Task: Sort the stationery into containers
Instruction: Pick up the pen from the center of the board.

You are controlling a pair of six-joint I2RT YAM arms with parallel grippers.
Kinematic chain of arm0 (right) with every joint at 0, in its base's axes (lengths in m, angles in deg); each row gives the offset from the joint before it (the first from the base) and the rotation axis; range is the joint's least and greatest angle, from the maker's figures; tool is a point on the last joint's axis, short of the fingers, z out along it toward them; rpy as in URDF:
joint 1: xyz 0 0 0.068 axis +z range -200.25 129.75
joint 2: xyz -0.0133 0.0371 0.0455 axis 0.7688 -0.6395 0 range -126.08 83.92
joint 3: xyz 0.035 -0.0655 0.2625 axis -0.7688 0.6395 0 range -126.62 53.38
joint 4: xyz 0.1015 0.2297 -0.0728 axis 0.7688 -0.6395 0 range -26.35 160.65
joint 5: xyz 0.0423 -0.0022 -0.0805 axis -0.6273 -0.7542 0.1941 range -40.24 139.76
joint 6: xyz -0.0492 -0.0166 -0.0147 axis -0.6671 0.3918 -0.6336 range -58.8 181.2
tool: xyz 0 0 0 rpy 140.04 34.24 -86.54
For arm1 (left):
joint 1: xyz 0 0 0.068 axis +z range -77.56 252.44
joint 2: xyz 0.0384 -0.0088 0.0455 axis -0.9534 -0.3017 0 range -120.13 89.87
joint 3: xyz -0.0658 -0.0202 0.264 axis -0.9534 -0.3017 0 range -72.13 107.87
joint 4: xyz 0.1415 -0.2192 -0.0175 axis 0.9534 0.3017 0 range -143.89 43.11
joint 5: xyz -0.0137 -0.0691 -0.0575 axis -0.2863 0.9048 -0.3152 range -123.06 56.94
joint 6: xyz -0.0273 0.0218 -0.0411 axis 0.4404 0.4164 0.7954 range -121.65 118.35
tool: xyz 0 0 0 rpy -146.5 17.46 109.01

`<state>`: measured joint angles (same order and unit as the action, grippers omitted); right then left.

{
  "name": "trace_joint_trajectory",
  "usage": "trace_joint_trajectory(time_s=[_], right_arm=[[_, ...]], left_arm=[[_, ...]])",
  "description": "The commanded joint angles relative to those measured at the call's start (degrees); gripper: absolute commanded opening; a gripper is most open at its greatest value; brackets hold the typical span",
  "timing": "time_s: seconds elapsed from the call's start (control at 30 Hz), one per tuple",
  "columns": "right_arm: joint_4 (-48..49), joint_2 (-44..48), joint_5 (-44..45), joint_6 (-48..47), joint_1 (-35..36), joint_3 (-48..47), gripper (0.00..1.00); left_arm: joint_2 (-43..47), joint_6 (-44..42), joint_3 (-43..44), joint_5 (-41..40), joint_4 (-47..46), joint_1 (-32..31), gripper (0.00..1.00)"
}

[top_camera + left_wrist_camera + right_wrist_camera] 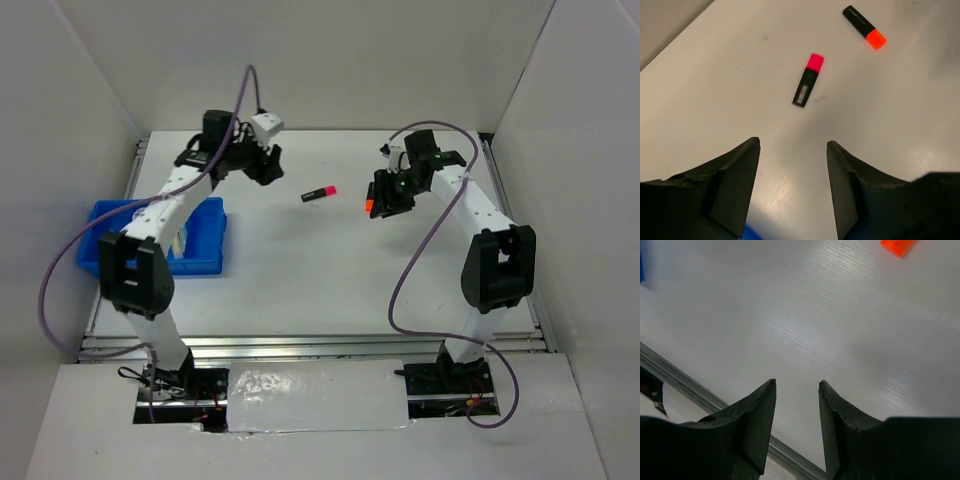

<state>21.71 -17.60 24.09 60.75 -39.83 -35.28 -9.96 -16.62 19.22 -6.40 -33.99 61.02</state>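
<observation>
- You see the pink marker (319, 192), black-bodied, lying on the worktop (300, 280), clear of its edges.
- The orange marker (865, 27) lies nearby.
- Your left hand (793, 142) and right hand (796, 382) are released, empty.

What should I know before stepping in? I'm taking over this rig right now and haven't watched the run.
Left gripper: open, empty, above the table, pointed toward the pink marker.
Right gripper: open, empty, close to the orange marker.
Both markers lie loose on the white table, apart from each other.
Blue tray: at the left edge; the left arm hides most of its contents, so what is already sorted cannot be told.
Left to do: both markers into the tray.
</observation>
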Motion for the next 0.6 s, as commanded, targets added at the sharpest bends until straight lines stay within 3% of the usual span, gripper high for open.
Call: trace_joint_trajectory(time_s=[0.0,0.2,0.57], right_arm=[[0.79,3.78,0.97,-0.08,-0.83,0.95,0.47],[0.69,5.18,1.41,0.01,-2.06,2.35,0.47],[0.26,6.59,1.94,-0.17,-3.56,4.38,0.46]], left_arm=[[-10.1,0.18,4.0,-0.2,-3.02,-3.16,0.69],[-25.14,4.75,19.71,0.33,-4.08,-5.98,0.75],[-40.35,5.74,31.78,2.78,-3.21,-7.47,0.76]])
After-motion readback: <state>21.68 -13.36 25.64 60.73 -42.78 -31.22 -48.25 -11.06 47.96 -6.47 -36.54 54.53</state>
